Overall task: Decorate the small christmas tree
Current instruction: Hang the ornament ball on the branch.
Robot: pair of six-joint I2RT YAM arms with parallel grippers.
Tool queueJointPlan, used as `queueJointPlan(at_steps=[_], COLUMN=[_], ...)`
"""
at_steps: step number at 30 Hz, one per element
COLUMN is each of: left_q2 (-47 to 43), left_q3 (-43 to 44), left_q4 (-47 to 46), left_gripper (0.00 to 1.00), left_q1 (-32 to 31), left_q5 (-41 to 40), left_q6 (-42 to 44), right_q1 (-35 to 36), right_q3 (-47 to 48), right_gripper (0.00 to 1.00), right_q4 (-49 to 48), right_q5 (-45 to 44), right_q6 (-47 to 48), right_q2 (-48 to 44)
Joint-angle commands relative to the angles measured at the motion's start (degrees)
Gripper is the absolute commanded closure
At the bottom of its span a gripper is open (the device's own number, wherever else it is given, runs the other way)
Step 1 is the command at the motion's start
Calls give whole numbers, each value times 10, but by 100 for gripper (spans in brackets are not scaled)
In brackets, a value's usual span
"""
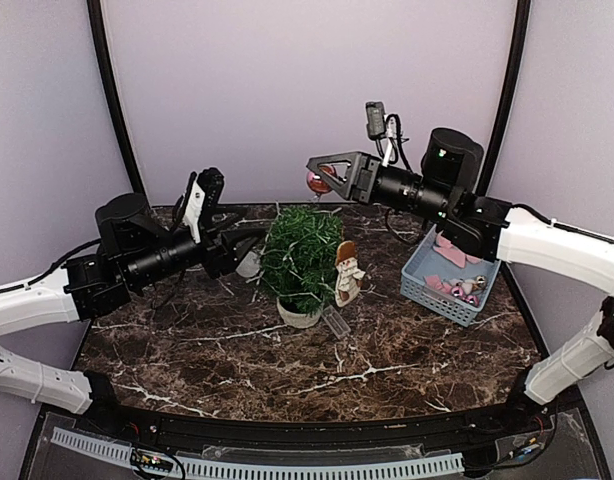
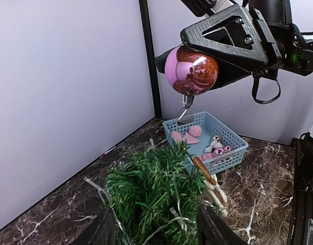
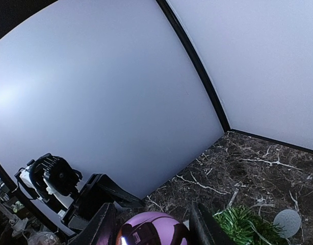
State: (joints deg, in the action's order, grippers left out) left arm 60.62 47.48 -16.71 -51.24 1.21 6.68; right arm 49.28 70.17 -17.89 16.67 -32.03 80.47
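Top external view: right claw (image 1: 318, 178) clamps a pink bauble (image 1: 313, 183) above the crown of the small christmas tree (image 1: 302, 255), upright on the tabletop (image 1: 187, 350); likely path is downward. Left claw (image 1: 245, 256) stands open at its left flank.

I find the small christmas tree (image 1: 302, 255) standing mid-desk (image 1: 187, 350). A figurine (image 1: 347, 272) stands just to its right. The basket (image 1: 427, 283) sits further right, with trinkets (image 1: 457, 287) inside. The right claw (image 1: 319, 177) holds a bauble (image 2: 191, 70) above and behind the tree. The left claw (image 1: 245, 252) sits just left of it.
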Motion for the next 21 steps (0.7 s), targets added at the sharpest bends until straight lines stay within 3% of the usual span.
queueJointPlan(at_steps=[1,9,21], left_q2=[-37,-58,-61], left_q3=[4,7,-19], left_q4=[85,149,140], left_gripper=[40,33,31], left_q1=[18,122,134], left_q5=[-68,25,28], left_q6=[-52,-169,-199], right_q1=[9,19,43], right_q3=[41,100,198], right_gripper=[56,56,56], right_q4=[14,29,70], right_q5=[-30,-18,8], right_q6=[34,51,87], right_q2=[20,81,171])
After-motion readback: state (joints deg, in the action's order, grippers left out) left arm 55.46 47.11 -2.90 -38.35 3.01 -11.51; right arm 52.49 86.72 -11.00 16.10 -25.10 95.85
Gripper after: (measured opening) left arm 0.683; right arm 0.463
